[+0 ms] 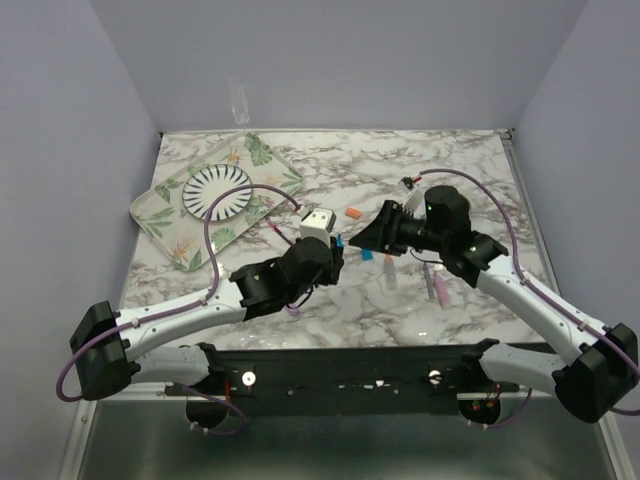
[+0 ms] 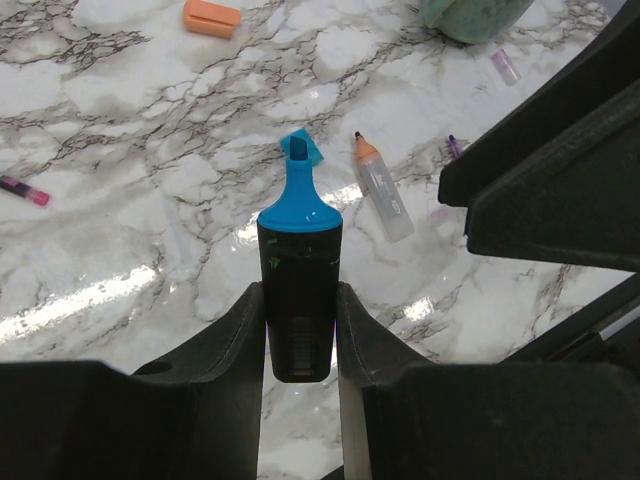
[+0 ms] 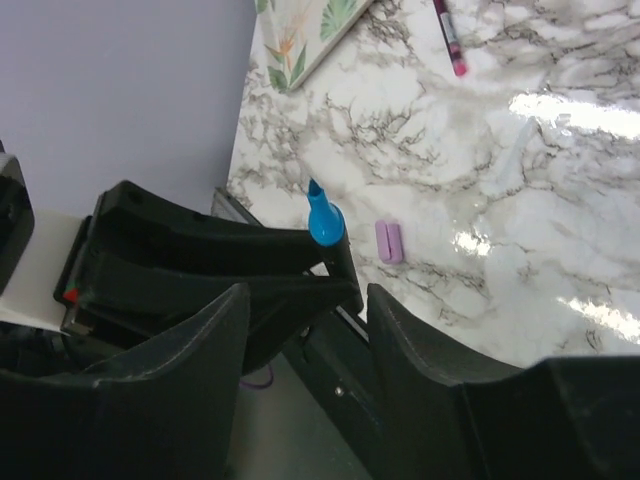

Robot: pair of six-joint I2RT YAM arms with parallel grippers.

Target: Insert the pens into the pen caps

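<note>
Two end effectors: my left end effector (image 2: 300, 310) and my right end effector (image 3: 308, 300) face each other over the middle of the marble counter (image 1: 470, 170).
Left end effector: clamped on the black marker with the blue tip (image 2: 300, 265), gripping its body from both sides, with the tip sticking out past the fingers.
Right end effector: fingers (image 3: 210, 350) stand apart with nothing between them. It is pointed at the blue tip but is apart from it.
Blue cap (image 1: 365, 256): lies on the counter between my two end effectors, just beyond the blue tip.
Orange cap (image 2: 211, 18): lies on its side on the counter, farther back, well apart from the held marker.
Pale grey marker with the orange tip (image 2: 382, 190): lies flat and uncapped, just right of the blue tip.
Light purple cap (image 3: 389, 241): lies on the counter close to its near edge, beside my left end effector.
Pink-purple marker (image 1: 438, 285): lies on the counter, partly under my right arm.
Thin red pen (image 3: 450, 35): lies flat between the tray (image 1: 165, 215) and my left arm.
Teal-green mug (image 2: 470, 15): only its lower edge shows, behind the grey marker.
Striped plate (image 1: 217, 190): sits on the leaf-print tray at the far left corner.
</note>
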